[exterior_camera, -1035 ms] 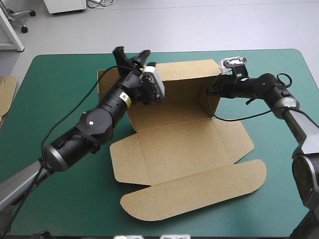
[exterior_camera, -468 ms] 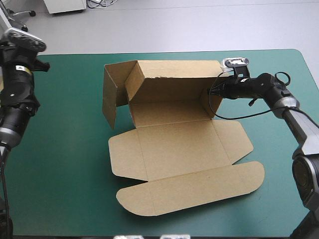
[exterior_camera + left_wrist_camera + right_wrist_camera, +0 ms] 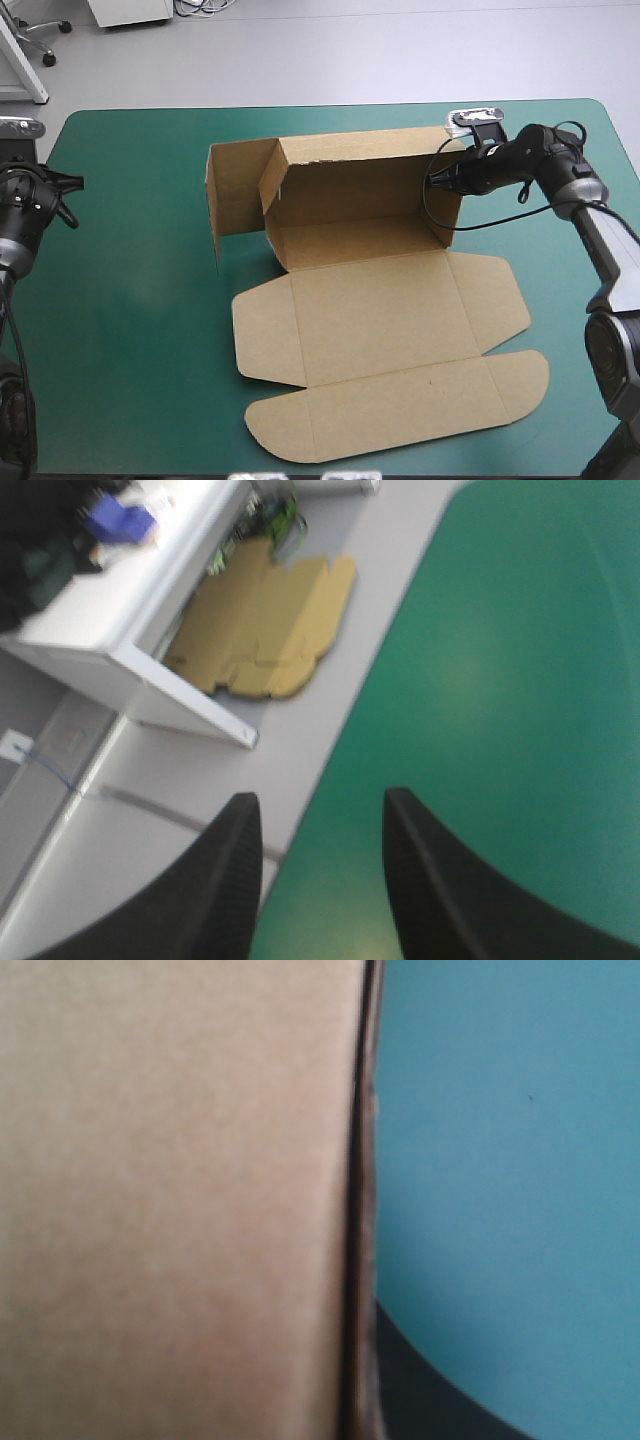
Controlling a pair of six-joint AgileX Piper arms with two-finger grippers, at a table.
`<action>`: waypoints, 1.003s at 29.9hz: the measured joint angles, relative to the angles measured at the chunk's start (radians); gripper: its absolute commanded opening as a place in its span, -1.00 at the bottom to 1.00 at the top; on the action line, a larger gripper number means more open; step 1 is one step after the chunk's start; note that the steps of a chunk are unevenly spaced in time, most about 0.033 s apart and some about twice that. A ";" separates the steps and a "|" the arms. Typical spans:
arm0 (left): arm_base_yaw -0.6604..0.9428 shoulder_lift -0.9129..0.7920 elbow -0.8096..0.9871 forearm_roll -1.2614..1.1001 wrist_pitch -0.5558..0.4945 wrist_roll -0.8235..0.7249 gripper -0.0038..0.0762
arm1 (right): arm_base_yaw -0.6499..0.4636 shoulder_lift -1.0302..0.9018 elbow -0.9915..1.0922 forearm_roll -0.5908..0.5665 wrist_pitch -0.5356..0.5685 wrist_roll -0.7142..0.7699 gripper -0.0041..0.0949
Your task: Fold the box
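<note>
right black-fingered gripper (image 3: 438, 181) clamps the three o'clock end wall of the brown cardboard box (image 3: 350, 190); left gripper (image 3: 320, 798), fingers apart, hangs at nine o'clock, nearer the untucked flap (image 3: 234, 196).

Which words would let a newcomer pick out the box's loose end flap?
On the teal-green table sits the brown box, back wall raised. At its left end, the flap stands upright, swung outward. Unlike the right end wall, nothing holds it.
</note>
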 measured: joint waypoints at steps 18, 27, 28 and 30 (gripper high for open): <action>0.000 0.061 0.000 -0.521 0.304 0.465 -0.18 | 0.000 0.026 -0.410 -0.178 0.405 0.137 -0.98; 0.000 0.061 0.000 -0.619 0.321 0.522 -0.18 | 0.000 0.142 -0.413 -0.140 0.405 0.153 -0.98; 0.000 0.061 0.000 -0.626 0.322 0.527 -0.18 | 0.000 0.153 -0.413 -0.140 0.405 0.153 -0.98; 0.000 0.061 0.000 -0.641 0.323 0.535 -0.18 | 0.000 0.174 -0.413 -0.140 0.405 0.153 -0.98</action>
